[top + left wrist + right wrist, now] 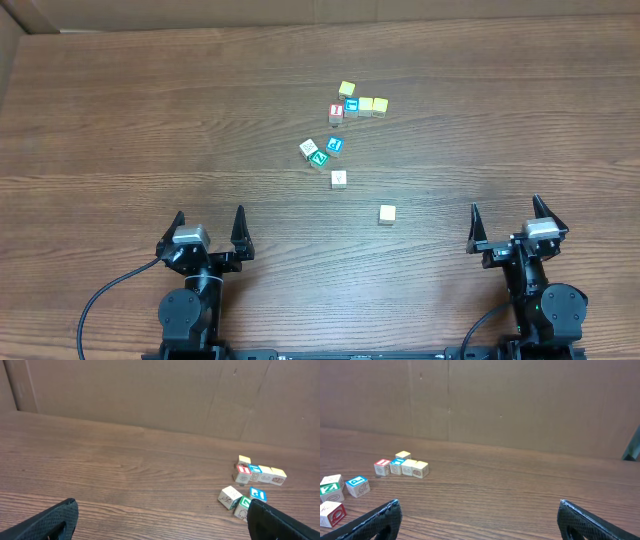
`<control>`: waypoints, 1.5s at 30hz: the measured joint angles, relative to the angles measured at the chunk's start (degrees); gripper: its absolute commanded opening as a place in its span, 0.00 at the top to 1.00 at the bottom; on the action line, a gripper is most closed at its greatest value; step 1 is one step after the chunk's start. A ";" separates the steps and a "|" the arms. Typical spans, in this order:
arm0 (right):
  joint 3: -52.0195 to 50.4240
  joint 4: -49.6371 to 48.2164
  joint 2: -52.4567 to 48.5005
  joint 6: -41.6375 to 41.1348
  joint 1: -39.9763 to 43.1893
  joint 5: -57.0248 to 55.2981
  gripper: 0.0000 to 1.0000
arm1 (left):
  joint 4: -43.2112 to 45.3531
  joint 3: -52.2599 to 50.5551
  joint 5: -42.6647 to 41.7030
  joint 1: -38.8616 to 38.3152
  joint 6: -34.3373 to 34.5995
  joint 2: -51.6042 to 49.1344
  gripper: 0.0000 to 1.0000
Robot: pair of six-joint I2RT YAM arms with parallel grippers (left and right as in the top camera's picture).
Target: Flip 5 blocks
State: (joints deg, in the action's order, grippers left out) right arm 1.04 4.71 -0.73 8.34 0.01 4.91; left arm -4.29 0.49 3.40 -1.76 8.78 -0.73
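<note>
Currently: both pincers stand wide with nothing held. My left pincer [209, 213] and right pincer [506, 206] sit at the near edge of the desk [120, 120], at about 7 and 5 o'clock.
Targets: five blocks, none flipped yet as far as I can judge.
Cluster: green Z block [320, 157] touches whitish block A [308, 148] at its 10 o'clock. Blue P block [335, 145] sits just beside at its 1 o'clock. Near desk centre, 2 o'clock from my left pincer.
Strays: whitish block B [339, 179] at 6 o'clock of the P. Cream block [387, 214] lies apart, 9 o'clock from my right pincer.
Leave alone: far group at 12 o'clock, made up of red-letter cube [336, 113], blue-letter cube [351, 105] and yellow cubes [365, 105].
Material: small wooden cubes with printed faces, flat sides and square edges. Desk is wood-grain.
Handling: probably light, rigid, not fragile. Smooth sides may slip, and a nudge could skate them.
Grip: two opposite side faces, mid-height. Strays first, since the cluster looks cramped for my fingers.
</note>
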 measured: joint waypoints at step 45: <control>0.00 0.02 0.00 -2.27 0.02 -1.86 0.00 | -0.04 0.00 -0.66 0.00 0.00 0.00 0.00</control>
State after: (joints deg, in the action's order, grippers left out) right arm 1.04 4.73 -0.73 6.07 0.03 3.05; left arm -4.34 0.49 2.74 -1.76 8.78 -0.73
